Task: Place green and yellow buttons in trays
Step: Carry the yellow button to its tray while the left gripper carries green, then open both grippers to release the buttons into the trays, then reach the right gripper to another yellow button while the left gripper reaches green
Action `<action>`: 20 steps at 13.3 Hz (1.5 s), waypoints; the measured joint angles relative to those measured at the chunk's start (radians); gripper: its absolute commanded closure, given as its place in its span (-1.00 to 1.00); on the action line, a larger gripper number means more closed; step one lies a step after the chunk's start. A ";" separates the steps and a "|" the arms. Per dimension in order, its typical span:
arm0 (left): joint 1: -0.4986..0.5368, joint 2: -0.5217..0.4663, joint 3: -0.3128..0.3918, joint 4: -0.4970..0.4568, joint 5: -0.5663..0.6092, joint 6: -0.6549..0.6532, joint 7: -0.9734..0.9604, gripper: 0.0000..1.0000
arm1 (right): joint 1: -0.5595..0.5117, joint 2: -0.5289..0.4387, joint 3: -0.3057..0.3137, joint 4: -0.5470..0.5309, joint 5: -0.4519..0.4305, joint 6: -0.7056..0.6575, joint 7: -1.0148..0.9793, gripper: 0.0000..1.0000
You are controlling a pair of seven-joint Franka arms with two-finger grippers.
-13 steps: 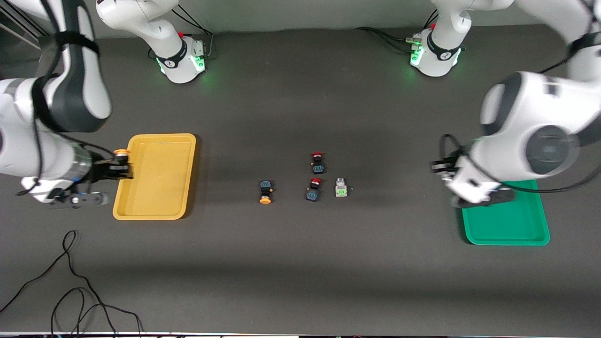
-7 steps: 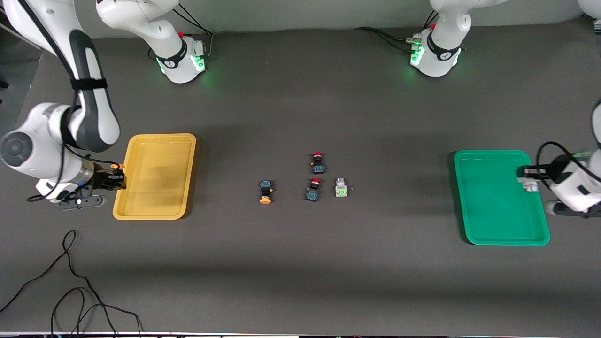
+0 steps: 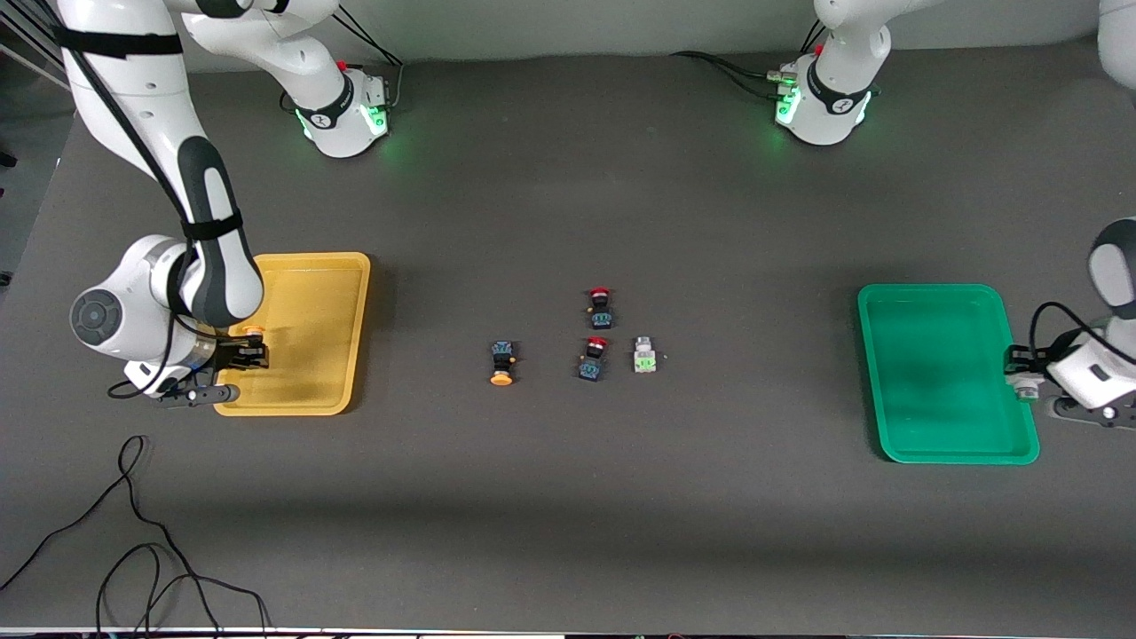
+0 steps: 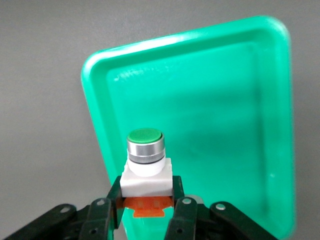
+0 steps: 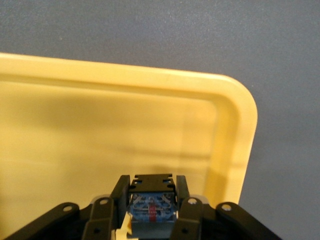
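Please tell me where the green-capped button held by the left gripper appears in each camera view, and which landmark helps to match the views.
Front view: the green-capped button sits small, over the green tray's edge at the left arm's end, in the left gripper.
Left wrist view: large, low centre, between the black fingers.
Right wrist view: not in it.
Shared landmark: the green tray, in the front and left wrist views.

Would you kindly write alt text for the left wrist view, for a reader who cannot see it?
The left gripper is shut on a green-capped button with a whitish blocky body, a silver collar and an orange part at its base, cap pointing to the top of the picture. It hangs over one rim of the green tray, which looks empty and lies on the dark grey table.
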 measured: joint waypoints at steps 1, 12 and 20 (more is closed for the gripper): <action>0.012 0.007 0.000 -0.052 0.001 0.073 0.007 1.00 | 0.001 0.002 0.000 0.014 0.001 -0.008 0.000 -0.99; 0.056 0.126 -0.004 -0.106 0.002 0.177 0.010 0.01 | 0.190 -0.063 -0.009 0.444 -0.018 -0.577 0.325 -0.99; 0.052 0.018 -0.042 0.066 0.001 -0.240 0.019 -0.29 | 0.547 0.048 0.010 0.449 0.147 -0.360 0.730 -0.99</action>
